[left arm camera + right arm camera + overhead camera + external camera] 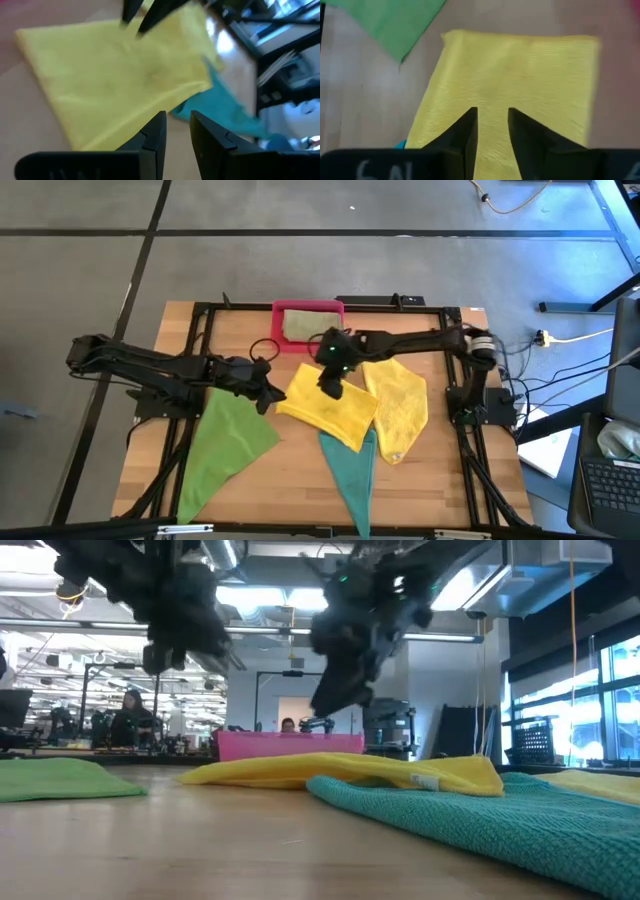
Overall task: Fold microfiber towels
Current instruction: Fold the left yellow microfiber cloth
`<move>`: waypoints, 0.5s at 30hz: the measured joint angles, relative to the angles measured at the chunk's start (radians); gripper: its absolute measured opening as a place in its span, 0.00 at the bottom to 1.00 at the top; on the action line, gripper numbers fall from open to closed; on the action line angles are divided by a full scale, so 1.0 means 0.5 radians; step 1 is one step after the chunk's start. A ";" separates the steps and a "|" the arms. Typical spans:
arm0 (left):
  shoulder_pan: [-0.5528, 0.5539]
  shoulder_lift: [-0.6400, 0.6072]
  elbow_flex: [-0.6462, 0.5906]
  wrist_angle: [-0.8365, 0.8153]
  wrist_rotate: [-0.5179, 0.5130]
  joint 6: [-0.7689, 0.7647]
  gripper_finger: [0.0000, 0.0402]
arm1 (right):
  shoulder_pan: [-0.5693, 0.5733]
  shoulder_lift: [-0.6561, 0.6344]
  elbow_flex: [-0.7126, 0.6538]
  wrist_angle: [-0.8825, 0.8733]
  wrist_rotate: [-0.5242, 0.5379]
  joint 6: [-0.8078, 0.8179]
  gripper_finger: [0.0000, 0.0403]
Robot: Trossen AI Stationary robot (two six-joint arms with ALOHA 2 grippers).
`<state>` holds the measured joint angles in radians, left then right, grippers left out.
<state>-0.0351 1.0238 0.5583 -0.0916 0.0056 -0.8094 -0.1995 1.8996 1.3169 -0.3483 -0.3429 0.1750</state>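
high view: both claws [268,392] [332,387] empty, slightly parted, over folded rectangular ribbed yellow towel [328,412].

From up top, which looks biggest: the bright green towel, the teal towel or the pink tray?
1. Bright green towel, clearly the biggest.
2. Teal towel.
3. Pink tray, though an arm hides part of it, so second and third are close.

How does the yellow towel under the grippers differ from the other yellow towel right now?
The centre yellow towel is folded into a neat flat rectangle; the right yellow towel lies unfolded, long and irregular. The centre one overlaps the teal towel's top; the right one lies beside it, their edges meeting. The right gripper hangs over the centre towel and the left gripper sits at its edge; nothing is near the right towel. Both are the same yellow.
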 joint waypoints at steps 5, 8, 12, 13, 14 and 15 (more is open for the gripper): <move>-0.092 -0.201 0.001 -0.002 -0.111 -0.053 0.19 | 0.077 0.290 0.305 -0.166 -0.038 -0.169 0.27; -0.157 -0.301 0.001 -0.002 -0.159 -0.099 0.19 | 0.111 0.439 0.478 -0.221 -0.043 -0.263 0.27; -0.254 -0.374 0.001 -0.003 -0.207 -0.180 0.19 | 0.145 0.628 0.663 -0.302 -0.048 -0.388 0.27; -0.278 -0.380 0.001 -0.002 -0.211 -0.205 0.19 | 0.154 0.669 0.706 -0.303 -0.049 -0.411 0.27; -0.305 -0.388 0.001 -0.007 -0.216 -0.223 0.19 | 0.161 0.699 0.738 -0.305 -0.051 -0.415 0.27; -0.334 -0.391 0.001 -0.003 -0.222 -0.253 0.19 | 0.168 0.725 0.767 -0.312 -0.052 -0.413 0.27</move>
<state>-0.2020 0.8282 0.5587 -0.0928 -0.1056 -0.9360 -0.1157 2.2618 1.7004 -0.5045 -0.3689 -0.0317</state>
